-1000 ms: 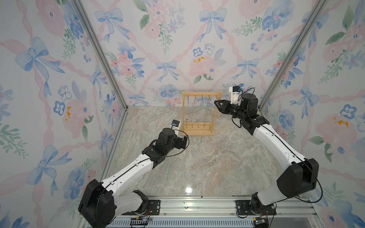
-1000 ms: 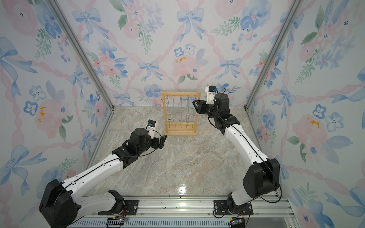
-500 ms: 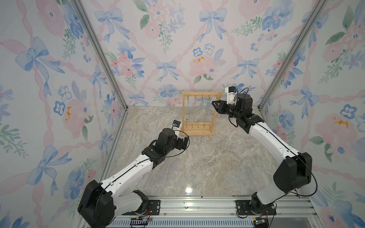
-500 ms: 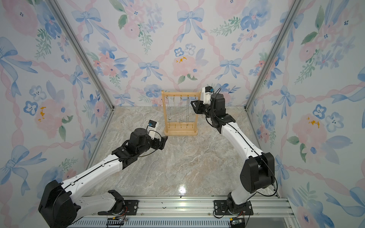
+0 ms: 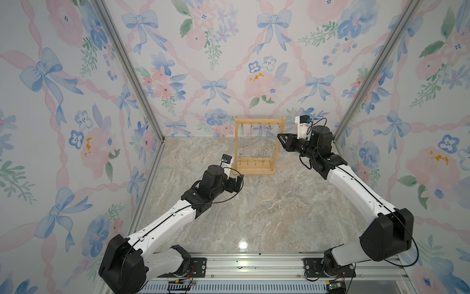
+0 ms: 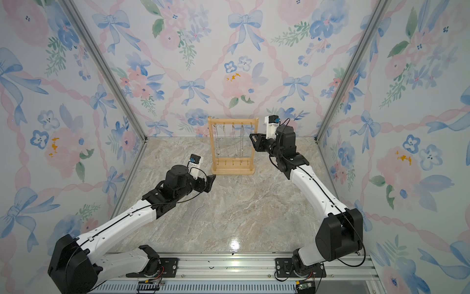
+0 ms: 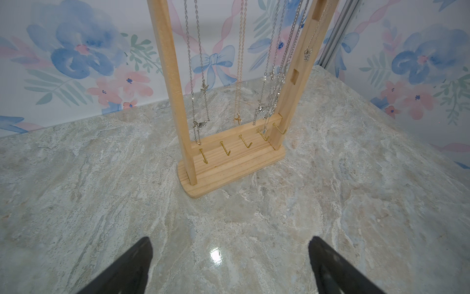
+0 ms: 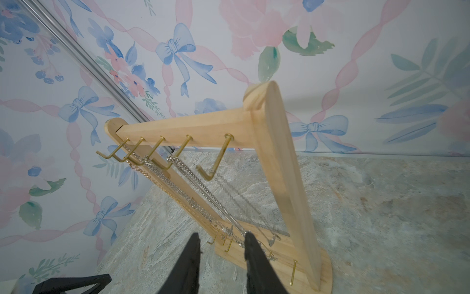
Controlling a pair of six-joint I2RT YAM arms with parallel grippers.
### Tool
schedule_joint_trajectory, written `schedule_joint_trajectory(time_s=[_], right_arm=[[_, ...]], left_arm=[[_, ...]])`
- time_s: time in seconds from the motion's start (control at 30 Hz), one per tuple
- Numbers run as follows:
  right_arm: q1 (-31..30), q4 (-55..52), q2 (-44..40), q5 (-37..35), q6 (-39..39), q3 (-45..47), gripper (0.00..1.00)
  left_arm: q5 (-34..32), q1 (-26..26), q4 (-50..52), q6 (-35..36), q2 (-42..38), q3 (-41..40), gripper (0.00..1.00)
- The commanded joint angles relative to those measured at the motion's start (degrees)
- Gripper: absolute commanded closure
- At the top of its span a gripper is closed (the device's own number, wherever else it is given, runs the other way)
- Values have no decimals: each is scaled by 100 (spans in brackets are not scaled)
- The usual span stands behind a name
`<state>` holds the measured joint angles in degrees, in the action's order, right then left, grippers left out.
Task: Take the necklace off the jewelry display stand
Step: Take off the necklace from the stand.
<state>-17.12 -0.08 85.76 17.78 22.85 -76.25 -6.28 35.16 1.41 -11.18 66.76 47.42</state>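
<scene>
Right end effector (image 8: 222, 238): its two black fingers (image 8: 189, 264) stand a narrow gap apart with nothing seen between them. In both top views it is raised just beside the right post of the jewelry display stand (image 5: 255, 169), pointing toward the frame. In the right wrist view a silver chain runs past one fingertip; contact cannot be judged.

Left end effector (image 7: 230, 240): jaws spread wide and empty, well above the bench (image 5: 254, 216), near the left end of the stand's base and apart from it.

The stand is upright on the bench at the rear, close to the floral back wall (image 6: 203, 63). The necklaces (image 7: 238, 76), several silver chains and one gold chain with a cross pendant, hang inside the frame from gold hooks (image 8: 162, 142) on the top bar. The lower hooks (image 7: 225, 149) carry nothing.
</scene>
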Motion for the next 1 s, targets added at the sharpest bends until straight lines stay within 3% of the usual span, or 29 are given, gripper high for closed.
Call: schedule_joint_trajectory(time_s=[0.0, 0.73, 0.97], right_arm=[[43, -91, 198, 75, -122, -306, 68], [-37, -192, 784, -48, -347, -947, 70], [-45, -209, 864, -20, -347, -1049, 77]], left_arm=[[84, -22, 44, -86, 85, 118, 2], [235, -105, 47, -121, 167, 154, 2], [247, -116, 58, -131, 179, 154, 2]])
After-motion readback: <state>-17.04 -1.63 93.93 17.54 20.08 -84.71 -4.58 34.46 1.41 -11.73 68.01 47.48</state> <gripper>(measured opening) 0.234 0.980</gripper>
